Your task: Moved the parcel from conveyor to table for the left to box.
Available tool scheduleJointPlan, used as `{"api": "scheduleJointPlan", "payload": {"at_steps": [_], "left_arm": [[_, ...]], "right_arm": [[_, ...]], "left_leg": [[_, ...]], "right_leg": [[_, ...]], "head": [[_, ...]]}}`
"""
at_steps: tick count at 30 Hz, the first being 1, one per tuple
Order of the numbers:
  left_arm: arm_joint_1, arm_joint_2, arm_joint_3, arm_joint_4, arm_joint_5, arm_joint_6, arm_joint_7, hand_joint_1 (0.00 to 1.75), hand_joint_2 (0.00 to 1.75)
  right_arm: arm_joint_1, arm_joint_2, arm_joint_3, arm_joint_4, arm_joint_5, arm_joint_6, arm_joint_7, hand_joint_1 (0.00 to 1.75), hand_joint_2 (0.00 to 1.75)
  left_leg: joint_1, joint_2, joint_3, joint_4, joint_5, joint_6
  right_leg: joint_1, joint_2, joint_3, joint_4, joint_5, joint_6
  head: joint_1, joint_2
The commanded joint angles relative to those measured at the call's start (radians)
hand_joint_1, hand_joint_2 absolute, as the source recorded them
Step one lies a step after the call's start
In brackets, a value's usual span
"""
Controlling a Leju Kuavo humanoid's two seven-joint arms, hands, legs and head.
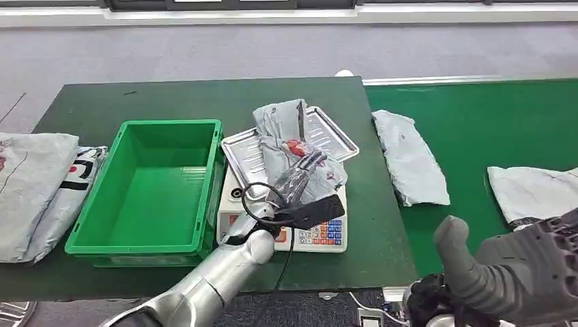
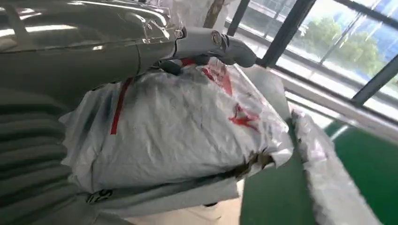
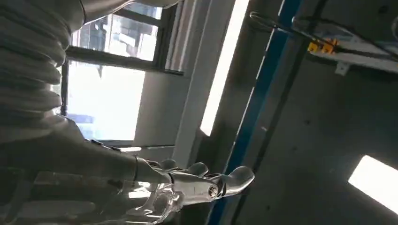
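Grey plastic: the parcel [image 1: 300, 146] lies on the scale tray [image 1: 238, 150], just right of the green box [image 1: 153, 187]. Our left hand [image 1: 300, 178] rests on it, fingers apparently closing. Next we lift it leftward into the box. Our right hand [image 1: 525, 269] holds nothing.

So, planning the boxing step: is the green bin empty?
Empty: the head view shows the bin's bare green floor, no parcel inside.
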Motion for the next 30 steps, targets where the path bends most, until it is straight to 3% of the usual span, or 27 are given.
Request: {"api": "scheduleJointPlan", "payload": {"at_steps": [1,10,11,13,14,21,30], "left_arm": [[-0.110,-0.002,-0.273,0.187,0.016,-0.031,0.046,0.00,1.75],[-0.128,-0.002,-0.331,0.234,0.013,-0.023,0.077,0.00,1.75],[-0.133,-0.002,-0.329,0.249,0.015,-0.007,0.080,0.19,1.75],[-0.140,-0.002,-0.329,0.278,-0.003,0.042,0.094,1.31,1.75],[-0.141,-0.002,-0.330,0.291,-0.019,0.080,0.100,1.75,1.75],[-0.128,0.035,-0.350,0.326,-0.150,0.342,0.245,1.75,1.75],[-0.113,0.044,-0.315,0.332,-0.157,0.381,0.249,1.75,1.75]], "right_arm": [[-0.106,-0.028,0.017,0.102,-0.086,-0.003,0.002,0.00,1.75],[-0.137,-0.044,0.035,0.141,-0.110,-0.003,0.002,0.00,1.75],[-0.145,-0.047,0.041,0.152,-0.122,-0.003,0.002,0.00,1.75],[-0.152,-0.045,0.043,0.154,-0.118,-0.003,0.002,0.00,1.75],[-0.151,-0.044,0.045,0.153,-0.116,-0.003,0.002,0.00,1.75],[-0.139,-0.008,0.043,0.166,-0.078,-0.003,0.002,0.00,1.75],[-0.119,0.006,0.037,0.168,-0.049,-0.003,0.002,0.00,1.75]], "left_leg": [[0.001,-0.001,0.001,0.000,0.000,0.000],[0.001,0.001,0.002,-0.001,0.000,0.000],[0.001,0.001,0.001,-0.001,0.000,0.000],[0.001,0.002,0.002,-0.001,0.000,0.000],[0.001,0.002,0.003,-0.002,0.001,0.000],[0.001,0.004,0.003,-0.003,0.000,0.000],[0.001,0.003,0.003,-0.003,0.000,0.000]], "right_leg": [[0.001,-0.001,0.002,-0.001,0.000,0.000],[0.001,0.001,0.002,-0.002,0.001,0.000],[0.001,0.001,0.002,-0.001,0.001,0.000],[0.001,0.002,0.002,-0.002,0.001,0.000],[0.001,0.002,0.003,-0.003,0.002,-0.001],[0.001,0.004,0.003,-0.003,0.002,-0.001],[0.001,0.003,0.003,-0.002,0.001,-0.001]], "head": [[0.000,0.000],[0.000,0.000],[0.000,0.000],[0.000,0.000],[0.000,0.000],[0.000,0.000],[0.000,0.000]]}}
